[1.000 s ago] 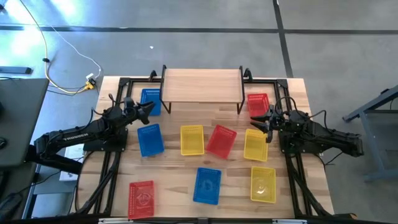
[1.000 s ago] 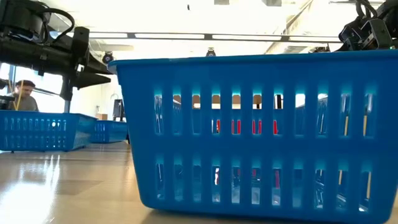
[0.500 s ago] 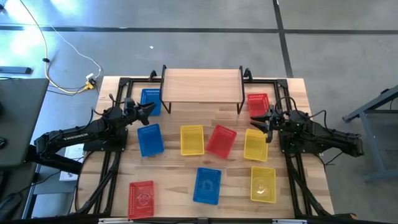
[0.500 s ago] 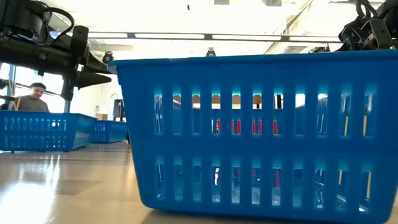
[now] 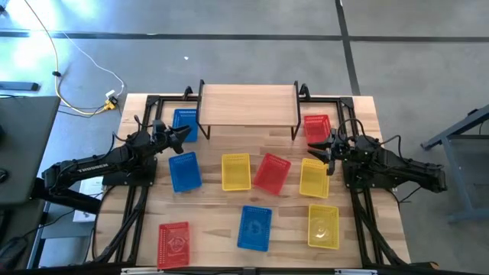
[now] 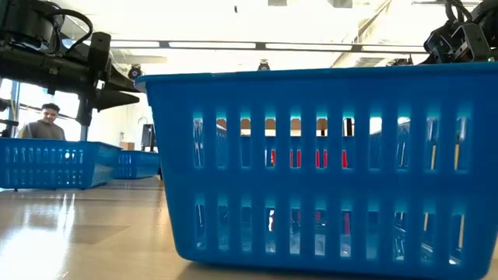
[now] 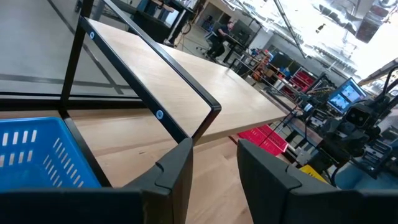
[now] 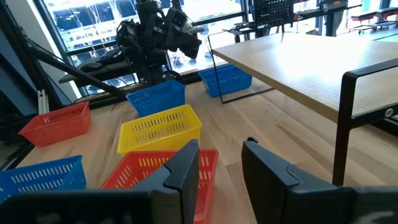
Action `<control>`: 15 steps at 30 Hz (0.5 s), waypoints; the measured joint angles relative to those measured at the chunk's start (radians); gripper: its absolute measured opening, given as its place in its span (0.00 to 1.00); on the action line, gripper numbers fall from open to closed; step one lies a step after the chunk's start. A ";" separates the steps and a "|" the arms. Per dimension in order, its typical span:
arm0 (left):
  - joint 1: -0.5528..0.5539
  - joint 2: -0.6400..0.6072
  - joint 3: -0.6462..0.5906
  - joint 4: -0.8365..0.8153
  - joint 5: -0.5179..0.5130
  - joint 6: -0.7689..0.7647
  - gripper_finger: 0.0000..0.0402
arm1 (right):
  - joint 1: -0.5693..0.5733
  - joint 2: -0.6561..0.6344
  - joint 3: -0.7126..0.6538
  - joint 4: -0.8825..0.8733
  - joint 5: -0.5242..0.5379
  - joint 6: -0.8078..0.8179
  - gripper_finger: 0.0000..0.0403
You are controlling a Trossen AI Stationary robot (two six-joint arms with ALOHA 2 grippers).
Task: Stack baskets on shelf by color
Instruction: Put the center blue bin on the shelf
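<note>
lying nearest the front edge of the tabletop (image 5: 359,107), well clear of the shelf (image 5: 248,105), are three baskets: a red basket (image 5: 174,244) on the left, a blue basket (image 5: 254,227) in the middle, a yellow basket (image 5: 323,226) on the right. closer to the shelf, a row of four: second blue basket (image 5: 184,171), second yellow basket (image 5: 236,172), tilted second red basket (image 5: 272,173), third yellow basket (image 5: 313,177). just beside the shelf's left legs sits the third blue basket (image 5: 185,124); just beside its right legs the third red basket (image 5: 316,128). shelf top is bare, nothing stacked on it. left end effector (image 5: 181,136) hovers left of the shelf, between the two blue baskets there, fingers (image 7: 176,168) parted, holding nothing. right end effector (image 5: 318,150) hovers right of the shelf, between the third red and third yellow baskets, fingers (image 8: 186,165) parted, holding nothing. low view is mostly filled by the front blue basket. a person (image 6: 45,123) shows in the room far behind.
</note>
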 joint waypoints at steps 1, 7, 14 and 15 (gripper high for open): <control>0.000 0.000 0.000 0.000 0.000 0.000 0.29 | 0.000 0.000 0.000 0.000 0.000 0.000 0.27; 0.000 0.000 0.000 0.000 0.003 -0.003 0.29 | 0.000 0.000 0.000 0.000 0.000 0.000 0.27; 0.000 0.000 0.000 0.000 0.010 -0.094 0.29 | 0.000 0.000 0.000 0.000 0.000 0.000 0.27; 0.000 0.000 0.000 0.000 0.010 -0.097 0.29 | 0.000 0.000 0.000 0.000 0.000 0.000 0.27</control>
